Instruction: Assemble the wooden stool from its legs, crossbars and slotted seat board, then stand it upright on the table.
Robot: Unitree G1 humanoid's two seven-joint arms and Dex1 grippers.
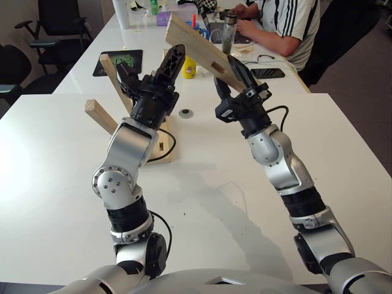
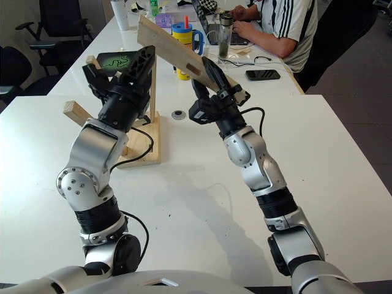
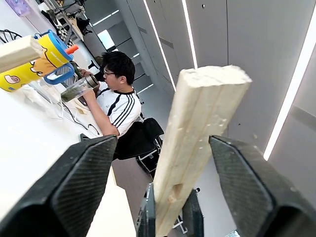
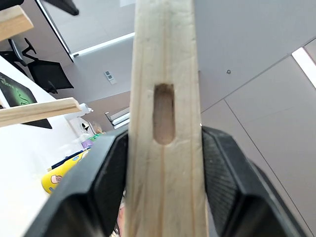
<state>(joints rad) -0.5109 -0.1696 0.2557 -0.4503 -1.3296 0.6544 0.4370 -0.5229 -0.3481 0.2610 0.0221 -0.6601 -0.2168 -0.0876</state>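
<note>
The slotted board [image 1: 193, 40], likely light, stiff pine best pinched beside its slot, is clamped in the right gripper [image 1: 231, 76] above the tabletop's far edge, while the left gripper [image 1: 150, 67] gapes at the board's free end.

We log pale, unfinished wood on the slotted seat board [image 1: 199, 46] and the leg [image 3: 197, 143]. Left gripper [image 1: 151, 61] and right gripper [image 1: 233, 76]: black. Table [image 1: 61, 171] white. Cup [image 3: 34, 64] yellow, with blue lid and handle. Mat [image 1: 119, 61] black with a green design. Shirt [image 1: 288, 21] white with black stripes.
</note>
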